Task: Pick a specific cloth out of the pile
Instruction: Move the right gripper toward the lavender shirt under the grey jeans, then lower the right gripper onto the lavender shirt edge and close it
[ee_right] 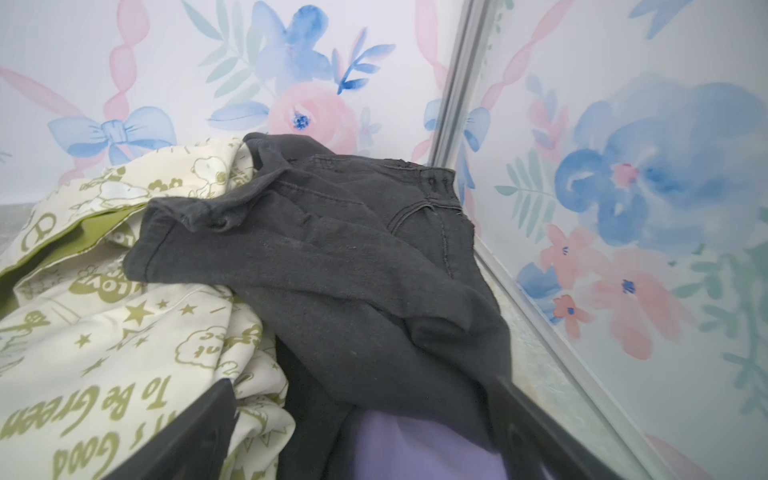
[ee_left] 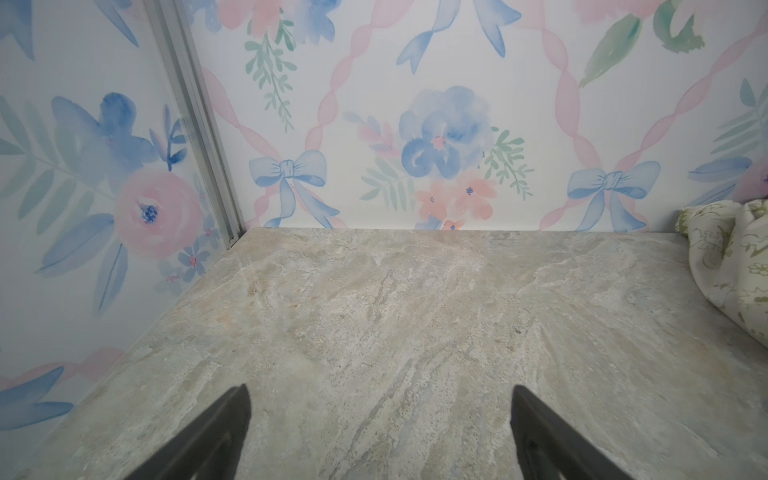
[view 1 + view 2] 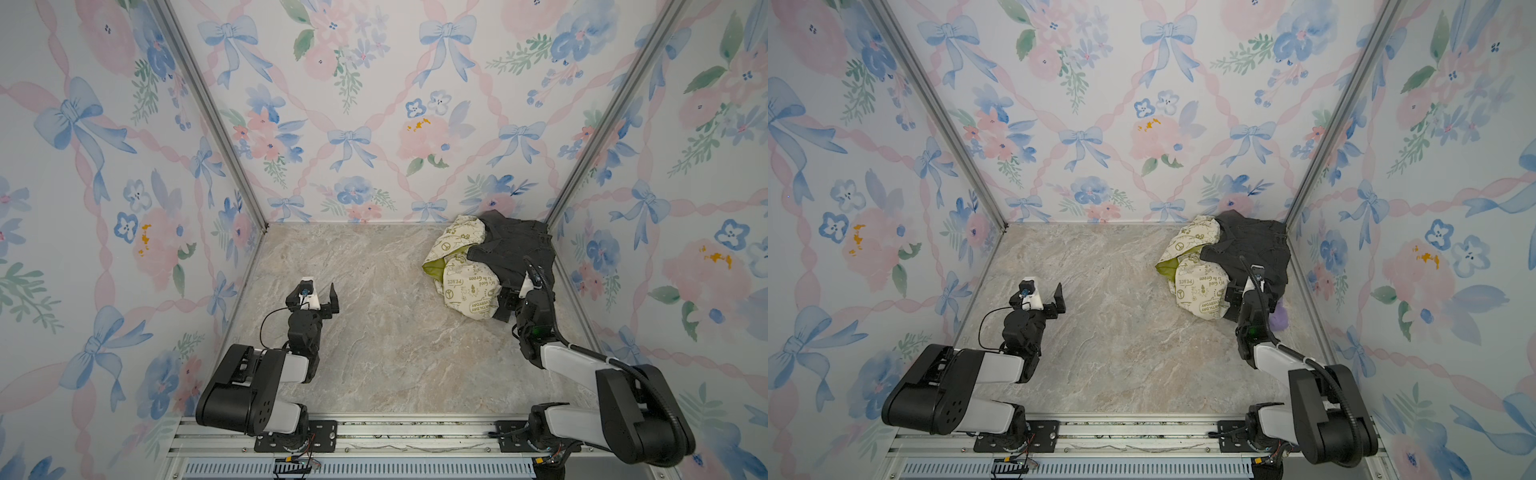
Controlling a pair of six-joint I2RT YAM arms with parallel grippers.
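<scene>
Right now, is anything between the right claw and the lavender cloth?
Partly. The right claw is open, and a bare patch of the lavender cloth shows between its jaws with nothing over it. The dark grey garment drapes over the rest, so a pull may drag it along.

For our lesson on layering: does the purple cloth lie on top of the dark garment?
No, the dark garment drapes over the purple cloth, which peeks out from under its edge.
</scene>
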